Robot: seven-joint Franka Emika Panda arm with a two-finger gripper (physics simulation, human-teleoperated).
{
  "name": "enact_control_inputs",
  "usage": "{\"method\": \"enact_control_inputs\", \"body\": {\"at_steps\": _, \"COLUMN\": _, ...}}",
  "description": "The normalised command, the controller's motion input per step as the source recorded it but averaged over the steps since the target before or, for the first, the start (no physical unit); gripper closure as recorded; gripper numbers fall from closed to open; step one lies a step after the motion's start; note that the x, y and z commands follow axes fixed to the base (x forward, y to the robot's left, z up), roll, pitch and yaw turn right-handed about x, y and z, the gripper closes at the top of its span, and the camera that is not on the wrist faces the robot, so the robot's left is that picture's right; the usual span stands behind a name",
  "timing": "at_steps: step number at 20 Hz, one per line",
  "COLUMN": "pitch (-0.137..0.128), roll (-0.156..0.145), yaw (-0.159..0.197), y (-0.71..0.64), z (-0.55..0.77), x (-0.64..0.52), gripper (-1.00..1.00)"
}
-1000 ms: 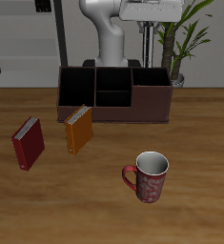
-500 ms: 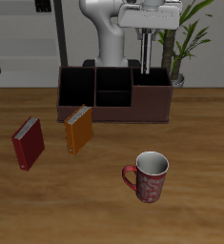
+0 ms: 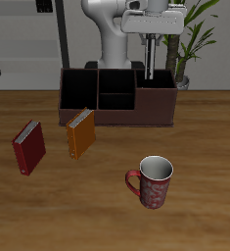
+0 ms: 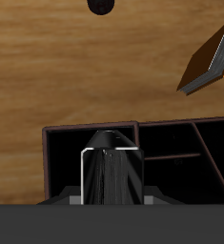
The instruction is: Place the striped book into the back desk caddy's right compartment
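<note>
Striped book (image 4: 111,172) is clamped upright in the gripper (image 3: 157,65), hanging over the right compartment (image 3: 156,86) of the back desk caddy (image 3: 118,98). Judgement: lower straight, keep book vertical and clear of the divider, release only once the bottom edge seats. Orange book (image 3: 80,132), red book (image 3: 29,147) and mug (image 3: 153,181) are well apart on the worktop (image 3: 87,216).

Wooden worktop (image 3: 200,137), bearing the back desk caddy (image 3: 116,96) farthest back, red book (image 3: 29,147), orange book (image 3: 80,131), patterned mug (image 3: 153,180) nearest the front edge.
</note>
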Motion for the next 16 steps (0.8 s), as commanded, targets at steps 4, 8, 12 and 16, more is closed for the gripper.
{"method": "enact_control_inputs", "body": {"at_steps": 4, "pitch": 0.017, "roll": 0.018, "yaw": -0.003, "y": -0.02, "z": -0.04, "x": -0.04, "gripper": 1.0}}
{"method": "enact_control_inputs", "body": {"at_steps": 8, "pitch": 0.008, "roll": 0.001, "yaw": -0.002, "y": -0.01, "z": -0.02, "x": 0.02, "gripper": 1.0}}
{"method": "enact_control_inputs", "body": {"at_steps": 12, "pitch": 0.025, "roll": -0.003, "yaw": -0.008, "y": 0.0, "z": -0.13, "x": 0.03, "gripper": 1.0}}
{"method": "enact_control_inputs", "body": {"at_steps": 16, "pitch": 0.028, "roll": 0.02, "yaw": 0.014, "y": 0.06, "z": -0.15, "x": 0.03, "gripper": 1.0}}
